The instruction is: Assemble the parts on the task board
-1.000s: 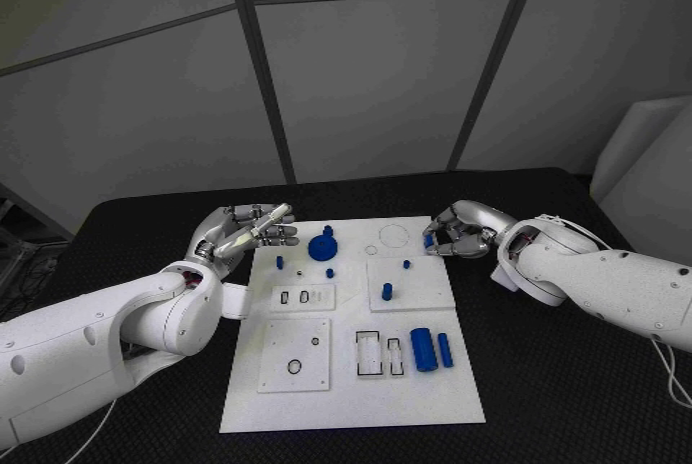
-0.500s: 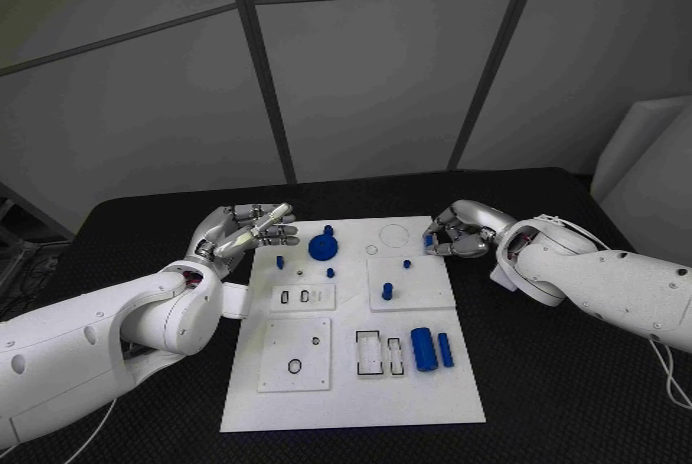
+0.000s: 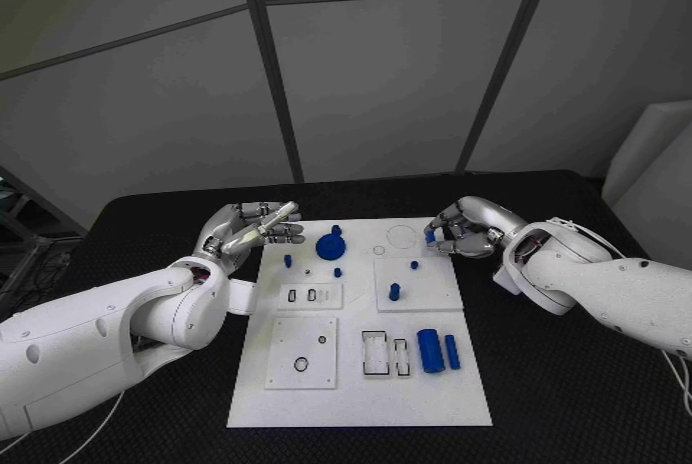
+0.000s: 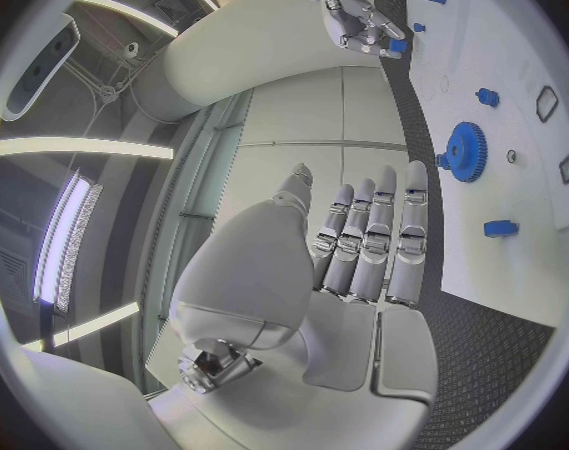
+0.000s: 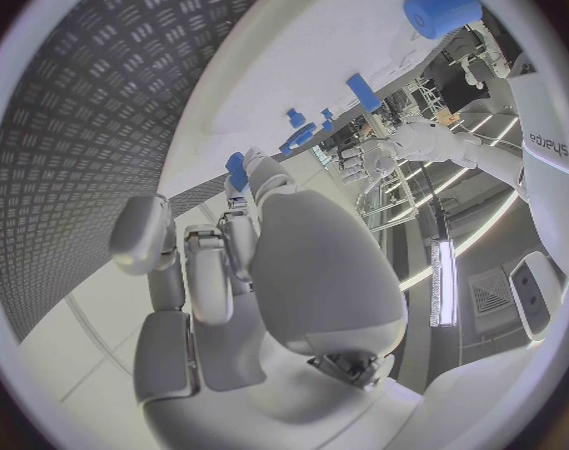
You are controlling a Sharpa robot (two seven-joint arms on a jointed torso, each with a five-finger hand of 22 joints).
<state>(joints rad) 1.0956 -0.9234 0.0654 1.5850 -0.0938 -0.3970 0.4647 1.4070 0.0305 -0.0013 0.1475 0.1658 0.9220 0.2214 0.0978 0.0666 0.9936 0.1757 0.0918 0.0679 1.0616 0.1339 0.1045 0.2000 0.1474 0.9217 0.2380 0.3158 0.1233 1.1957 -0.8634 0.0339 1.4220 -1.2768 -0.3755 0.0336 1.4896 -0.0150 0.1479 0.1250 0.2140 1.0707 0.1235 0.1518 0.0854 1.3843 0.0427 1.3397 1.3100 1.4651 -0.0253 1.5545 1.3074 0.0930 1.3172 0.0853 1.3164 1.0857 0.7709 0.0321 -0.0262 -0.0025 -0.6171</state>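
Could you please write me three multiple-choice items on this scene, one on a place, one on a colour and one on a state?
1. Where does the blue gear lie on the task board?
A. in its far part, towards the left hand
B. at its near edge
C. off it, on the black table

2. What colour are the small parts?
A. red
B. blue
C. yellow

3. What is the right hand doing?
A. lying flat and open on the board
B. pinching a small blue part
C. holding the gear

Answers: 1 A, since the head view shows the gear in the board's far part near the left hand. 2 B, as the gear, the blue cylinder and the pegs are all blue. 3 B, as a blue piece shows at its fingertips in the head view and the left wrist view.
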